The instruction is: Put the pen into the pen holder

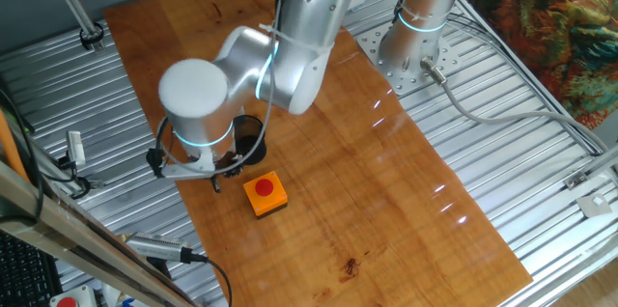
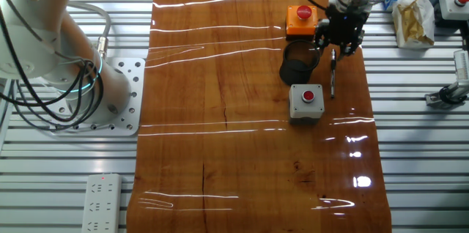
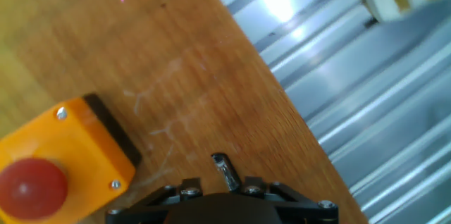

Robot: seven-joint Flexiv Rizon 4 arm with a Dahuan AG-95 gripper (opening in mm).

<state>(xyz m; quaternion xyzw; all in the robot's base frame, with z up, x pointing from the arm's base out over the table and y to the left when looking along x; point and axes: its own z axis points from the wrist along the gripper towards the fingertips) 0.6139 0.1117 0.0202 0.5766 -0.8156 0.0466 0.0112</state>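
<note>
The gripper (image 2: 333, 51) does not hold the pen (image 2: 332, 73): it has its upper end just below the fingers and is not in the attitude needed for insertion. The pen holder (image 2: 298, 62) stands just beside the gripper, not beneath it. The orange box (image 3: 60, 155) lies near. Whether the pen tip is clear of the table (image 2: 220, 138) is uncertain.

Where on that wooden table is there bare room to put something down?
The wooden table is bare along its whole side toward the arm's base plate, and past the grey box. It is crowded where the gripper, pen, pen holder and orange box cluster.
</note>
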